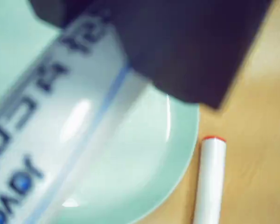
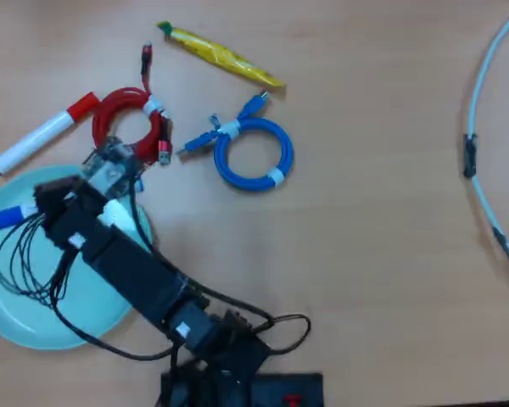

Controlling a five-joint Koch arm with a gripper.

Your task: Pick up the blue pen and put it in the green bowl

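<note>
The blue pen (image 1: 56, 121) fills the wrist view, very close and blurred, its white barrel with dark print slanting over the green bowl (image 1: 154, 154). A dark jaw lies across its upper part. In the overhead view my gripper (image 2: 49, 206) is over the bowl's (image 2: 85, 297) upper left part, shut on the pen. The pen's blue end (image 2: 0, 220) sticks out to the left over the bowl's rim. The rest of the pen is hidden under the arm.
A white marker with a red cap (image 2: 42, 134) lies just beyond the bowl, also in the wrist view (image 1: 210, 177). A coiled red cable (image 2: 127, 127), a coiled blue cable (image 2: 254, 153), a yellow packet (image 2: 220, 55) and a white cable (image 2: 483, 127) lie on the wooden table.
</note>
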